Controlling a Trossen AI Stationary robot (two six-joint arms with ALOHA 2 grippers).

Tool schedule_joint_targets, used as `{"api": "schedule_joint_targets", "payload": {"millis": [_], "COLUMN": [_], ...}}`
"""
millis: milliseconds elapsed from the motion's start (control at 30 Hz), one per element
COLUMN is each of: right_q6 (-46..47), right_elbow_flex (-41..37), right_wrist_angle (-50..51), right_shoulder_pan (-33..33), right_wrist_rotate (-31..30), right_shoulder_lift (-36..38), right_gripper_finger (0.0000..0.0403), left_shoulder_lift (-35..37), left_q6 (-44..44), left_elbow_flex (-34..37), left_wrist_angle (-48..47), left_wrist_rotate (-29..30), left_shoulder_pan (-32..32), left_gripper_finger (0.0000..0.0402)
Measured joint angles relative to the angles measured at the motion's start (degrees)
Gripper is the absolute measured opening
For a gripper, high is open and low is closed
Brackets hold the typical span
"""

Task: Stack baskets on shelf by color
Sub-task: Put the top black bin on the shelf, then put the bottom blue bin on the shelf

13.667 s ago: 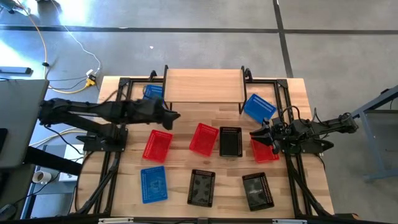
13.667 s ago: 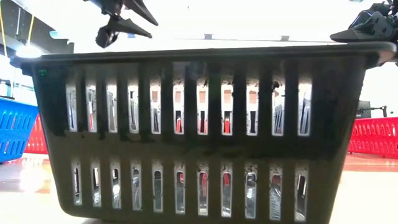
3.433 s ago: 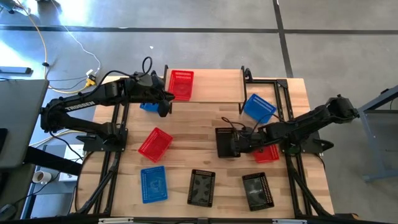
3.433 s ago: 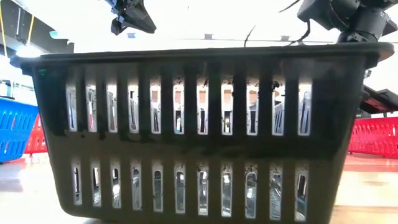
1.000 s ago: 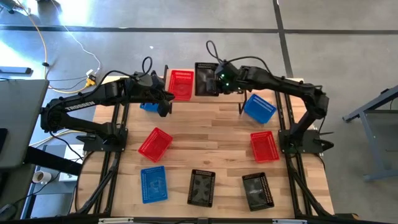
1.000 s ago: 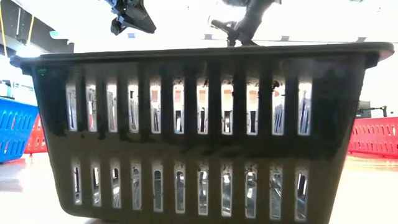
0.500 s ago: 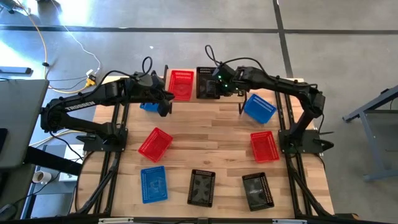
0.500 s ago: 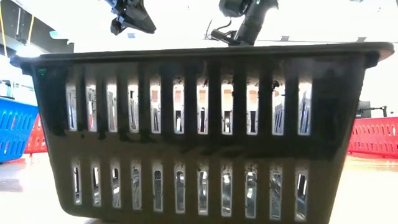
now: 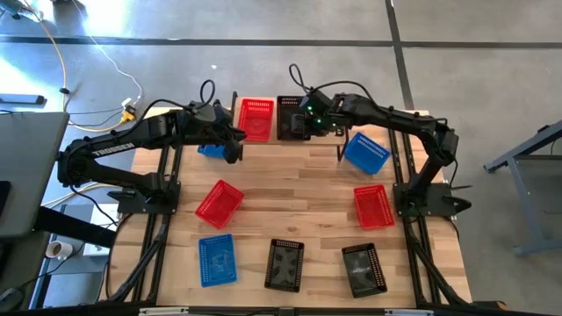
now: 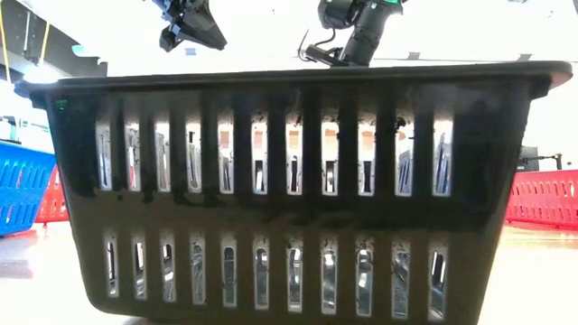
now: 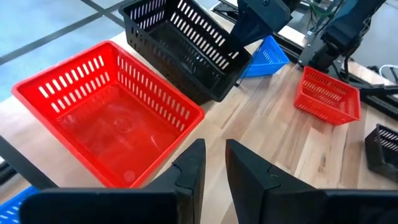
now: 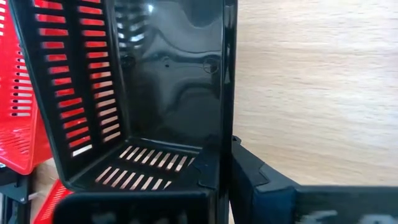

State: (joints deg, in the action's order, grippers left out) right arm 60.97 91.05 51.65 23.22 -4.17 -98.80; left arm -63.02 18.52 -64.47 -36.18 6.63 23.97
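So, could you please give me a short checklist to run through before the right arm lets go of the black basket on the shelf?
1. Right end effector shut on the black basket wall: ok.
2. Black basket is over the shelf, beside the red basket: ok.
3. Black basket sits flat on the shelf: cannot tell; the left wrist view suggests it may be slightly tilted.
4. Black and red baskets apart, not overlapping: ok, side by side in the left wrist view.
5. Left end effector clear of the black basket: ok, it hangs at the red basket's near side, holding nothing.
6. Room on the shelf for a third stack: ok, bare wood to the right.
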Motion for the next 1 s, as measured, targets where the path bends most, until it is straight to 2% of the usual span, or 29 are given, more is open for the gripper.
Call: {"api": "schedule_joint_targets", "payload": {"millis": [467,800,1000], "right_q6": [0.06,-0.72,-1.07], "right_elbow_flex": [0.00,-0.02,-0.04], "right_wrist_angle": [-0.07,-0.06,-0.03], "right_shoulder_pan": [0.02,0.04,0.04], "right_wrist_rotate": [-0.57,-0.61,-1.79], "right_shoulder_lift": [0.02,0.04,0.92], "right_gripper_finger": [0.0061,0.0064,0.0064], "left_shoulder_lift": [0.00,0.00,0.00], "left_q6": [0.82,1.01,0.95], "left_elbow_flex": [0.00,0.00,0.00], "left_wrist_angle": [0.00,-0.02,-0.01], "left_wrist_rotate": [-0.02,0.17,-0.23], "left_shoulder_pan": [0.00,0.00,0.00], "left_gripper_finger": [0.0055,0.0056,0.0077]}}
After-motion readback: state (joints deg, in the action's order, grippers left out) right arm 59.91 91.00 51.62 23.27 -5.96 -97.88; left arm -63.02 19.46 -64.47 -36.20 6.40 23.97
